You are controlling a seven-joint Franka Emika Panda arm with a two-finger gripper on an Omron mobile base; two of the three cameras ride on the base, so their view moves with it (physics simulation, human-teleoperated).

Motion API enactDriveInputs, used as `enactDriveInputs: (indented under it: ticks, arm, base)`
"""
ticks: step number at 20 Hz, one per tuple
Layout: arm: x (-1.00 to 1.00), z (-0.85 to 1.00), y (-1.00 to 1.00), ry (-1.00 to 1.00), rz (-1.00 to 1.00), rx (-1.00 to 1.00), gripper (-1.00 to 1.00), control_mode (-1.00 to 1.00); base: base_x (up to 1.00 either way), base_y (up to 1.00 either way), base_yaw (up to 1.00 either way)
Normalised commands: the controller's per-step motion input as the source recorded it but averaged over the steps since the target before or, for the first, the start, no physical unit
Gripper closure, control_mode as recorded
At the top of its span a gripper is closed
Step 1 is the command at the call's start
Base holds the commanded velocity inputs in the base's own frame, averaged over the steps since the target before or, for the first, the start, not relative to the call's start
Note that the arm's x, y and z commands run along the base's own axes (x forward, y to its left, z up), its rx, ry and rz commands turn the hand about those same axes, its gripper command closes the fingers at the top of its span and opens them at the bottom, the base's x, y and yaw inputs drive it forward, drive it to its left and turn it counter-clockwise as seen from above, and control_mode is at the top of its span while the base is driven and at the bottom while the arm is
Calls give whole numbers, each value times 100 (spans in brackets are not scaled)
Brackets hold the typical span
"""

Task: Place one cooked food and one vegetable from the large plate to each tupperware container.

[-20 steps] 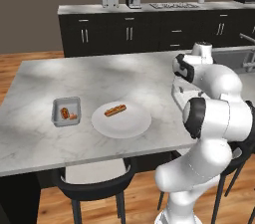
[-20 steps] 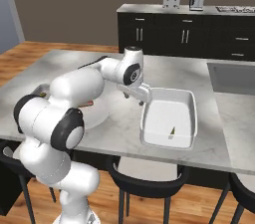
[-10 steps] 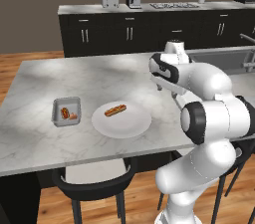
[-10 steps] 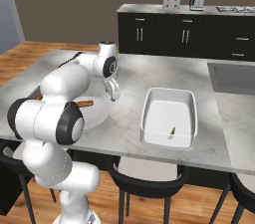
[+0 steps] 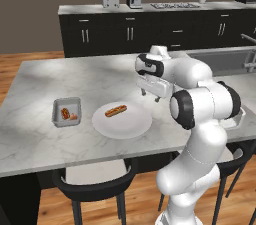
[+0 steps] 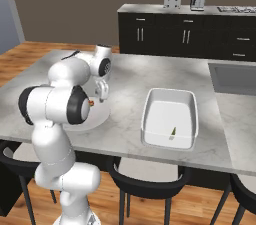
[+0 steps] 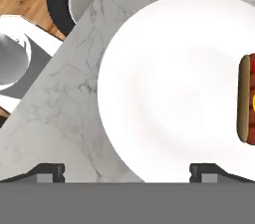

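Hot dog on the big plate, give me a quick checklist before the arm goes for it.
1. Fingers open and empty: ok.
2. Hot dog lying free on the large plate, nothing beside it: ok.
3. Hand centred over the hot dog: not ok, in the hand view it sits at the right edge.
4. White container has room, holding just a small green piece: ok.
5. Grey container already holds two items: ok.

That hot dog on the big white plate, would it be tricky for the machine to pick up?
The brown hot dog in its bun looks soft, so it would probably squash a little. Long and rounded, it might roll on the smooth, flat round white plate. It likely weighs little.
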Motion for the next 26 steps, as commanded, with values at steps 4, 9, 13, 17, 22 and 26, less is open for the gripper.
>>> enactDriveInputs:
  ticks: [4,9,13,17,22,26]
  arm:
    - [8,-48,42,-23,20,0,-100,-100]
    - [4,-14,59,-15,17,-6,-100,-100]
    - [18,0,60,0,13,-3,-100,-100]
    - [51,0,56,8,5,-1,-100,-100]
    - [51,-2,36,12,0,0,-100,-100]
    - [22,-20,16,0,0,0,-100,-100]
  base:
    - [0,0,0]
    - [0,0,0]
    - [0,0,0]
    - [0,0,0]
    - [0,0,0]
    - [0,0,0]
